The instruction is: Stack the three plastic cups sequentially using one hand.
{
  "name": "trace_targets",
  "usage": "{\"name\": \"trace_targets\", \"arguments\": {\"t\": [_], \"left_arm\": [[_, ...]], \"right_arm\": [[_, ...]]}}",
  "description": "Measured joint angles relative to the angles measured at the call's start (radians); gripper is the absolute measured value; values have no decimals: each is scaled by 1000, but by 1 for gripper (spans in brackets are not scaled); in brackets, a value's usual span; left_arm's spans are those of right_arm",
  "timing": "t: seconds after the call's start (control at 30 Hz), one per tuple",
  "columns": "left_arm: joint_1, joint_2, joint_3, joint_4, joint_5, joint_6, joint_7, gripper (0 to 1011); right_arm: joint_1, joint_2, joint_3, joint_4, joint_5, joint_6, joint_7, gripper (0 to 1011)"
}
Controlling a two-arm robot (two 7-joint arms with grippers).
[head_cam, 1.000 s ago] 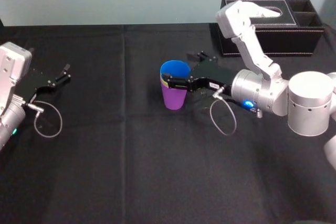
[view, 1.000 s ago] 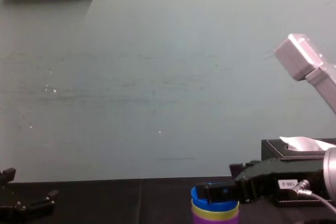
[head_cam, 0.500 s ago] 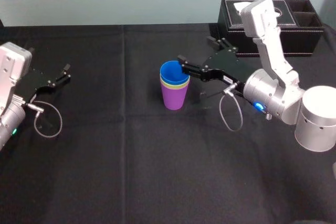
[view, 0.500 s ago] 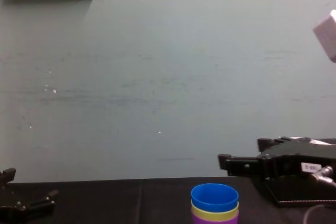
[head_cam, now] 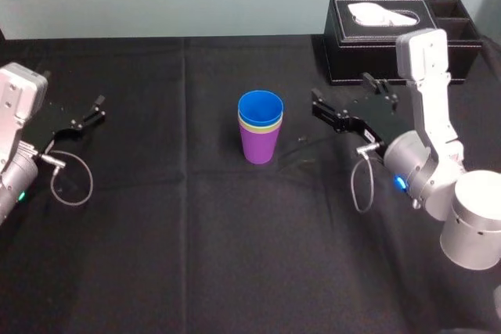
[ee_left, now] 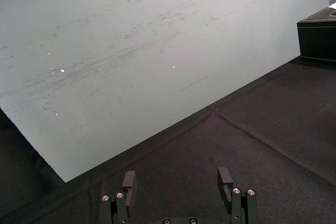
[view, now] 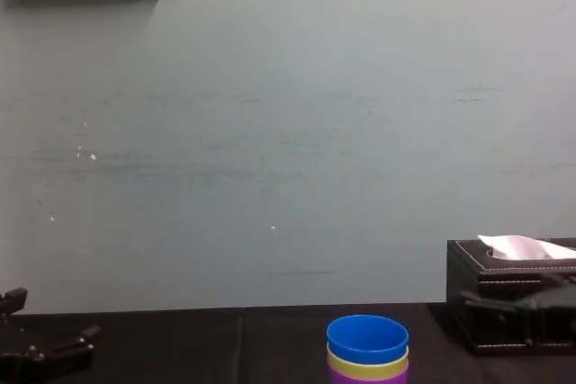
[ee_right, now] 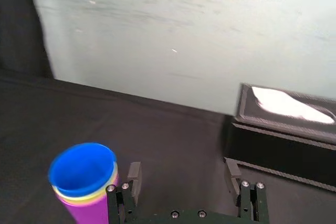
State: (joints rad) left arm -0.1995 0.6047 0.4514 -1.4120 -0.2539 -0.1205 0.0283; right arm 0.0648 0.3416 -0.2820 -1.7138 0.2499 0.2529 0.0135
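- Head view gives me first the wide black cloth-covered table (head_cam: 196, 256), which takes nearly all the ground before the robot. Behind it rises a pale grey-green wall (view: 270, 132).
- At the far right corner of the table stands a black rectangular tissue box with pale stitching (head_cam: 344, 64). A white tissue (head_cam: 382, 15) comes out of the slot on its top.
- My right arm (head_cam: 427, 166), silver and white, reaches in from the right side and passes in front of this box.
- The three cups stand as one upright stack about the middle of the table.
- A purple tapered plastic cup (head_cam: 258, 146) is the lowest and sits on the cloth.
- A yellow-green plastic cup (view: 367, 367) is nested inside it, with only its rim band showing.
- A blue plastic cup (view: 367, 341) is innermost and highest, with its mouth open upward.
- The right gripper (ee_right: 182, 174), black and two-fingered, hovers above the table between the stack and the tissue box. It is near the cups but apart from them, and its fingers are spread wide and empty.
- The left gripper (ee_left: 177, 179), small and black, is parked at the far left of the table, well apart from the stack. Its fingers are also spread and they carry nothing.
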Motion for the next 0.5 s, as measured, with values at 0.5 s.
{"name": "trace_targets", "arguments": {"t": [0.5], "left_arm": [[0,0,0,0,0,0,0,1010]], "right_arm": [[-34,-73,19,81,-60,63,-84,1000]]}}
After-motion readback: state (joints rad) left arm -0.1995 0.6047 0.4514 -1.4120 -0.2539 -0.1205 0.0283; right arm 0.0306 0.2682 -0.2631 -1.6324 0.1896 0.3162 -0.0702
